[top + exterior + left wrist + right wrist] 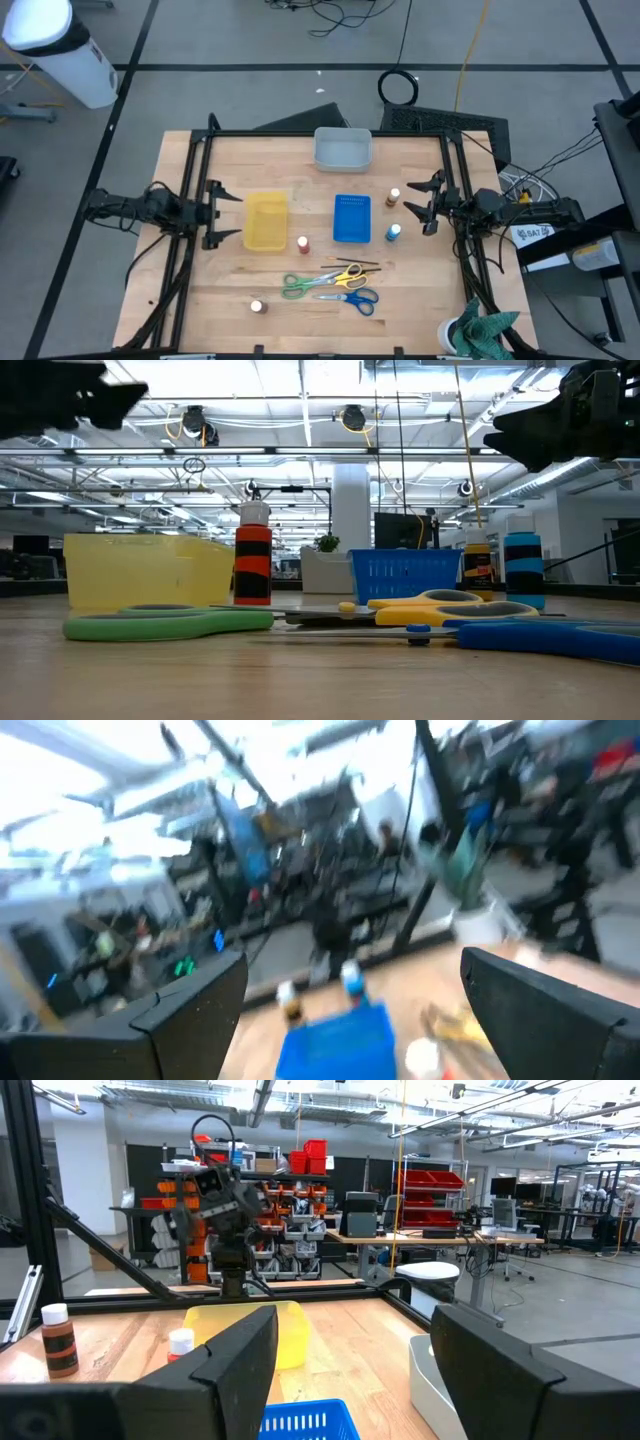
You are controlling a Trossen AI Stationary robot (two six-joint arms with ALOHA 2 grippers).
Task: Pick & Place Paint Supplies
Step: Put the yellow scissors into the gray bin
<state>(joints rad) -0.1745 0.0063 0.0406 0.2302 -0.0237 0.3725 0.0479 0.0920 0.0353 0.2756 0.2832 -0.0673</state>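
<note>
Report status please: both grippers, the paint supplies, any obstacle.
Left gripper open, empty, at table's left edge. Right gripper open, empty, at right edge. Scissors, four paint bottles on the table, untouched. Nothing in the way.

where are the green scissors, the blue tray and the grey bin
green scissors [296,287]: high view, on the green handle loops
blue tray [351,218]: high view, on the middle of its floor
grey bin [343,163]: high view, on its near rim
</note>
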